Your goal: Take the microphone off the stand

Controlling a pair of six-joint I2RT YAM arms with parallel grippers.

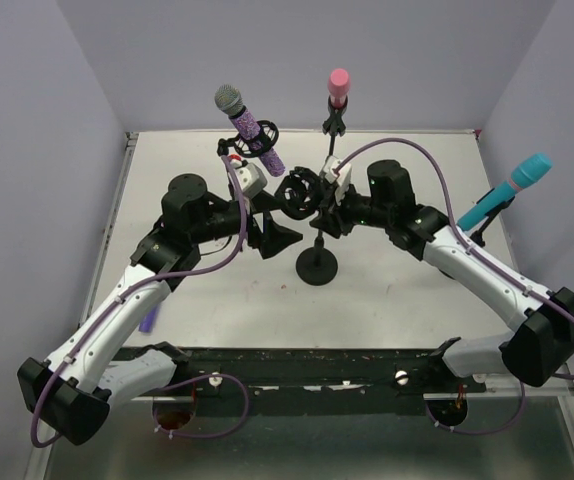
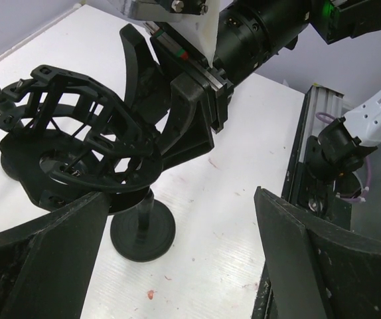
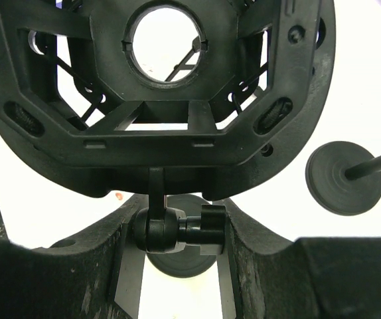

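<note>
**Right gripper (image 3: 177,234) pinching the stand (image 1: 317,264) under an empty mount (image 3: 164,163)**

Its fingers close from both sides on the small joint (image 3: 160,229) directly below the mount, which fills the wrist view just above them; the ring's centre hole is bare. Left gripper (image 2: 177,266) is spread wide and holds nothing; the mount lies just ahead of it and to its left, with the right gripper's fingers coming in from the far side. No mic is in either gripper.

Three mics show from above, each on another stand: a purple mic (image 1: 250,125) just beyond the left gripper, tilted in its own ring; a pink mic (image 1: 339,86) further beyond the right gripper; a teal mic (image 1: 512,188) well out to the right gripper's right.

As I judge it, either this stand is already cleared, or the task's mic is the purple one and is not yet pulled; the pictures do not settle which. If the latter, all the lifting is left, and the free left gripper is the nearer to it.
</note>
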